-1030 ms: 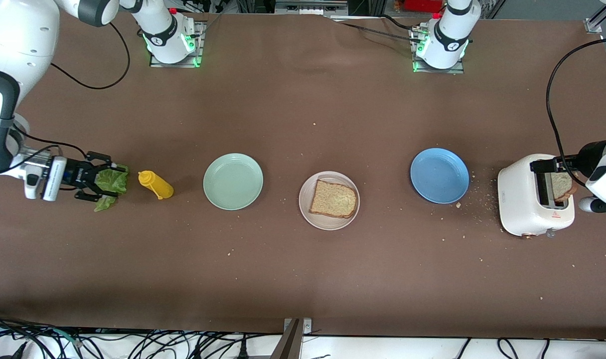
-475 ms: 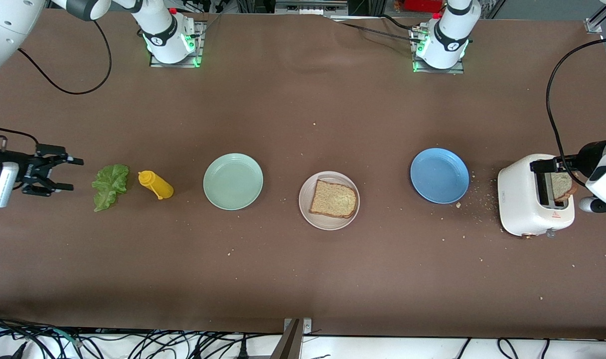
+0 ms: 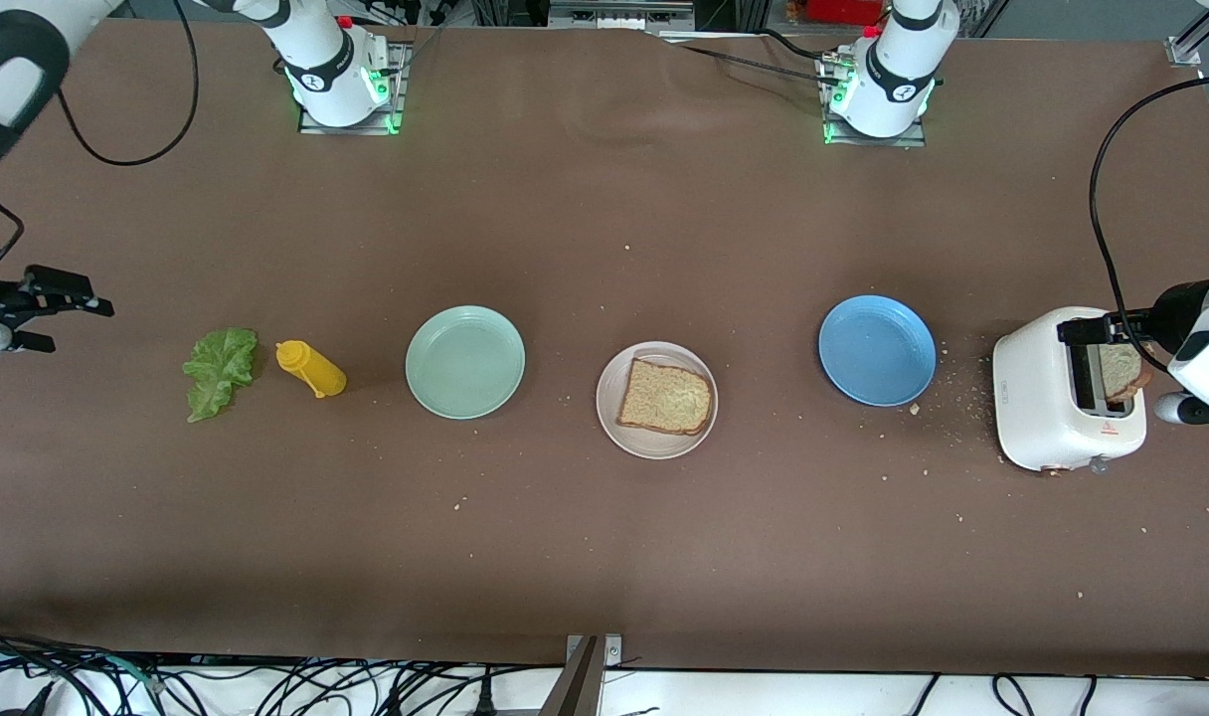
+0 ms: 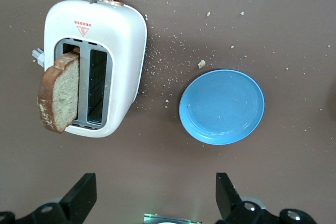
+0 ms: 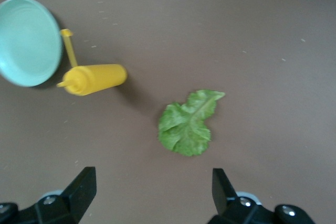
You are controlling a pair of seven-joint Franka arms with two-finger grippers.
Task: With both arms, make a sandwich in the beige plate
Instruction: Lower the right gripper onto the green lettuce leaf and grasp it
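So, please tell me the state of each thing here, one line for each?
Beige plate: holds one bread slice, lying flat.
Lettuce: flat on the table, not held.
Mustard bottle: standing upright.
Mint plate: empty.
Blue plate: empty.
Toaster: one toast slice sticking out of a slot.
Left gripper: open, over the toaster.
Right gripper: open, empty, above the lettuce.
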